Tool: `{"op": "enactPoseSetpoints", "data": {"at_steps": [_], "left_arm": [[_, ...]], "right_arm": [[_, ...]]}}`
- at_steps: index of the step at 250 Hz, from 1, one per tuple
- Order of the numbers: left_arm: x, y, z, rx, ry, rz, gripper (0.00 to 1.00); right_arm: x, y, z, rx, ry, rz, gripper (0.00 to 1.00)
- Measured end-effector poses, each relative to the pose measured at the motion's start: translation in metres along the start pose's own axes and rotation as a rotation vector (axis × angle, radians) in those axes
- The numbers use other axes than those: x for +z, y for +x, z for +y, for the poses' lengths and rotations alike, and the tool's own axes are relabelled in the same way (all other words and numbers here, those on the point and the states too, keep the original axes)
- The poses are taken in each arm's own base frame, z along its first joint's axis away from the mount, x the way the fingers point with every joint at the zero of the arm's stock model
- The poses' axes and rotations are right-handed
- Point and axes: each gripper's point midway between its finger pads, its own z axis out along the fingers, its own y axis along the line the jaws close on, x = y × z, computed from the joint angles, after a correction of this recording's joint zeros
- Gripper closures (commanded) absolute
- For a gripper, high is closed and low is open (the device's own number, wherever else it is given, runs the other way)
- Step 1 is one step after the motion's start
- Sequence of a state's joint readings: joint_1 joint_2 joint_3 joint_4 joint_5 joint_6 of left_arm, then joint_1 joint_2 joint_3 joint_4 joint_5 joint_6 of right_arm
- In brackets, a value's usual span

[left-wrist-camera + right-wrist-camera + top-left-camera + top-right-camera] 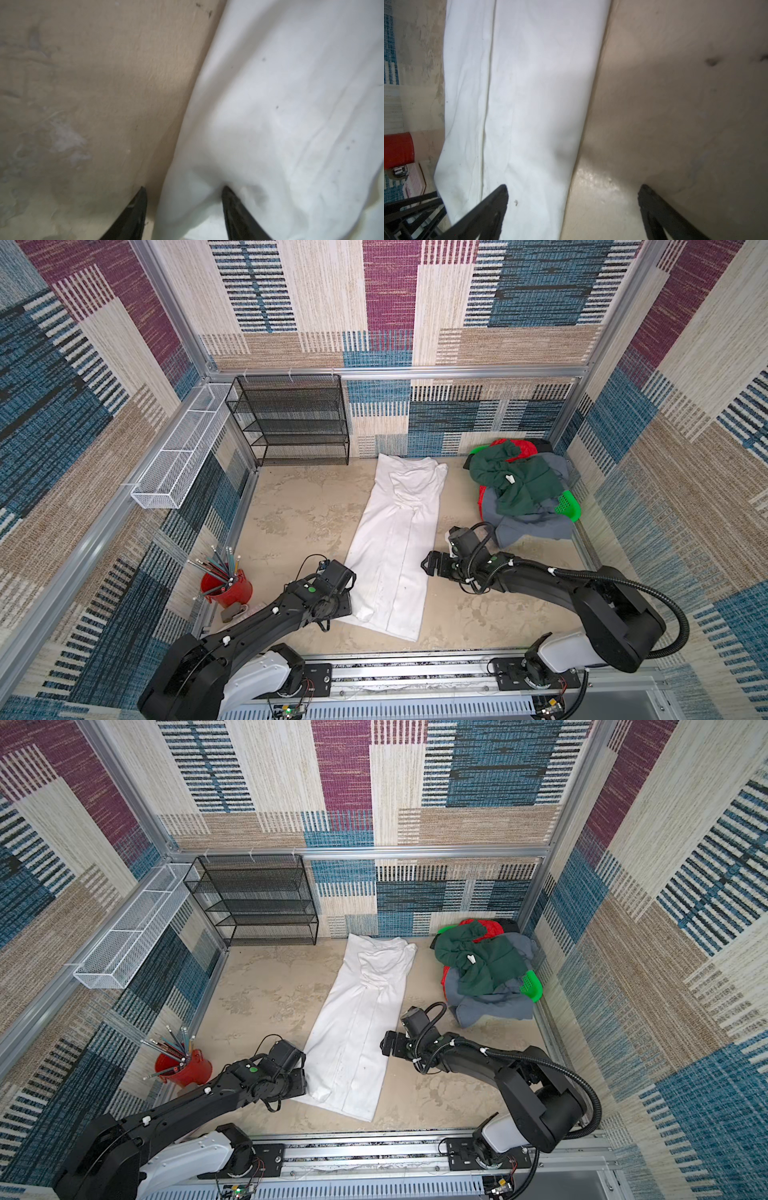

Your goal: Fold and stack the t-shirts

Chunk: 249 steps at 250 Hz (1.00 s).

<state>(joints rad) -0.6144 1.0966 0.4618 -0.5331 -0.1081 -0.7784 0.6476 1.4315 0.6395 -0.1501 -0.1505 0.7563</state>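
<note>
- The red cup (227,589) with pencils stands at the far left of the desk (291,522), well apart from the shirts.
- The left end effector (184,188) is low at the near left edge of the white shirt (395,547). Its jaws are spread. One is over the desk and one is over the cloth, and the edge between them is not pinched yet.
- The white shirt lies flat in the middle, folded into a long strip. It looks soft, light and floppy, so I think it is best held at both near corners at once.
- The right end effector (573,187) is spread wide over the shirt's right edge and holds nothing.
- At the far right, the dark green shirt (515,485), grey-blue shirt (532,526) and red shirt (521,445) lie heaped on the green basket (567,506), not folded.
</note>
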Motion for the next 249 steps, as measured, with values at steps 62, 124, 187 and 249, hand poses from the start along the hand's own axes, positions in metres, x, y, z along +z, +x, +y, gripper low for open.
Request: {"op": "enactPoseSetpoints", "data": {"at_steps": [62, 124, 187, 249], "left_arm": [[0.007, -0.015, -0.018, -0.009, 0.077, -0.065, 0.66], [0.007, -0.008, -0.031, 0.004, 0.161, -0.032, 0.9], [-0.014, 0.015, -0.032, -0.002, 0.269, 0.006, 0.92], [-0.029, 0.024, -0.026, -0.003, 0.306, 0.002, 0.59]], "right_arm": [[-0.004, 0.056, 0.025, -0.05, -0.016, 0.131, 0.09], [-0.007, 0.098, 0.038, -0.059, -0.014, 0.226, 0.19], [-0.008, 0.133, 0.054, -0.081, -0.021, 0.295, 0.22], [-0.016, 0.15, 0.051, -0.053, -0.002, 0.323, 0.22]]}}
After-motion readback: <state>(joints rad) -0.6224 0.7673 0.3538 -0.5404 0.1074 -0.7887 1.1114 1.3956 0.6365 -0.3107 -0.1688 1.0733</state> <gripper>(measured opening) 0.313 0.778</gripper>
